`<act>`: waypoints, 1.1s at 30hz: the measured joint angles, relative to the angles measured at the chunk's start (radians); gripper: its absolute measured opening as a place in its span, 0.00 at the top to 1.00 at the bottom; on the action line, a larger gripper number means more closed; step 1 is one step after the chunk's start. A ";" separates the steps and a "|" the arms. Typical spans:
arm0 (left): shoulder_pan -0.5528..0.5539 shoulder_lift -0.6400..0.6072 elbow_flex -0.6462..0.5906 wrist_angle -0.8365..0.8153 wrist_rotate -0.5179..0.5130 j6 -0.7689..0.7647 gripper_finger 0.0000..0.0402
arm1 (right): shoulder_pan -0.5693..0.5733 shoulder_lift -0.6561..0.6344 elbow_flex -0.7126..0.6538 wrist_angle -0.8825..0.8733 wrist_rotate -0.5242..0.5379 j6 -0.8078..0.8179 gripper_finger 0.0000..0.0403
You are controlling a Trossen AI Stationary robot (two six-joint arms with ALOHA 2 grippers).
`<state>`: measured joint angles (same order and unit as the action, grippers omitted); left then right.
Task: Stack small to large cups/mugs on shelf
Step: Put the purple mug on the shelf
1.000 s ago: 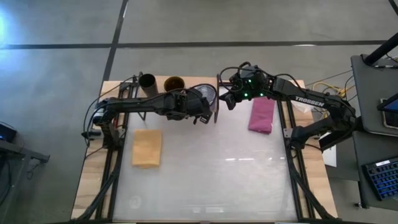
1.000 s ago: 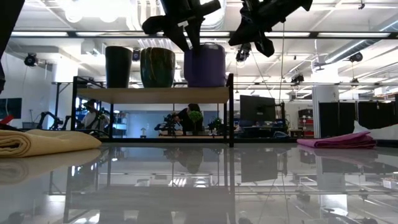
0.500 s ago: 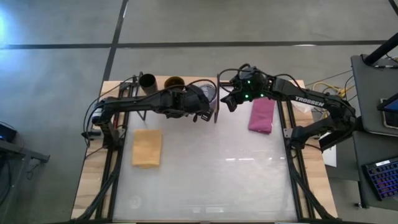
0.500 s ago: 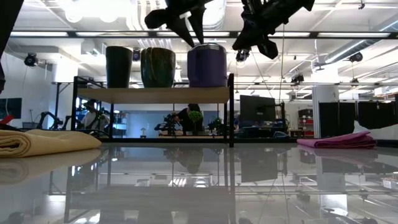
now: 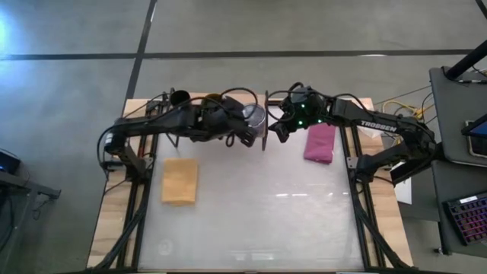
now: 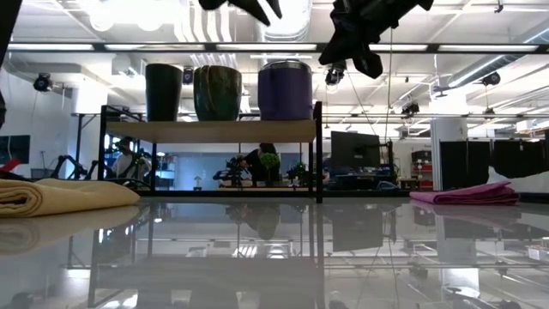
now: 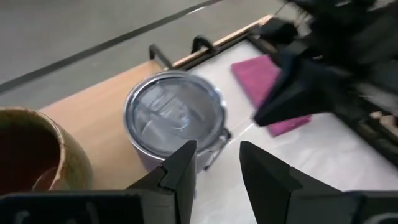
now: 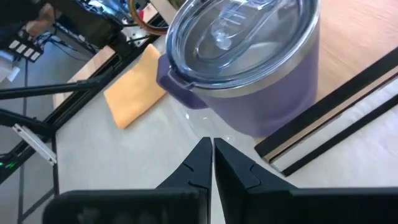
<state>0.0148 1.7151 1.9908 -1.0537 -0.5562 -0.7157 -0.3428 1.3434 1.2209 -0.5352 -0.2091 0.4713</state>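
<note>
A small black cup [image 6: 163,92], a tan-olive mug [image 6: 217,93] and a purple tumbler [image 6: 285,90] with a silvery lid [image 7: 173,112] stand in a row on the light-wood shelf [image 6: 214,130], left to right. My left gripper [image 7: 217,146] is open and empty, high above the tumbler's near side, its fingers [image 6: 244,5] at the top edge of the low view. My right gripper [image 8: 208,144] is shut and empty, in the air just right of the tumbler [image 8: 249,68] and above the shelf's right end [image 6: 364,56].
A folded yellow cloth [image 5: 179,180] lies on the table's left side and a folded magenta cloth [image 5: 319,141] on its right, near the shelf's right end. The glossy white table top [image 5: 259,205] lies in front of the shelf.
My left gripper has risen from the tumbler's top, going nearly out of the low view's top. The tumbler stays upright on the shelf. My right gripper has kept almost still.
</note>
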 joint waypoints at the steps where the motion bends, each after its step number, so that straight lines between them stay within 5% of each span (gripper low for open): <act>1: -0.008 -0.009 0.005 0.001 0.000 0.001 0.73 | -0.001 0.000 0.000 0.001 0.001 0.004 0.98; 15: -0.109 -0.109 0.014 0.224 -0.035 0.336 0.73 | 0.000 0.078 -0.002 0.047 0.020 0.027 0.98; 33: -0.120 -0.133 -0.011 0.189 -0.055 0.347 0.73 | 0.033 0.093 0.000 0.100 -0.004 0.061 0.98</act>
<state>-0.1047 1.5826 1.9800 -0.8646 -0.6113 -0.3687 -0.3099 1.4363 1.2213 -0.4354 -0.2131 0.5320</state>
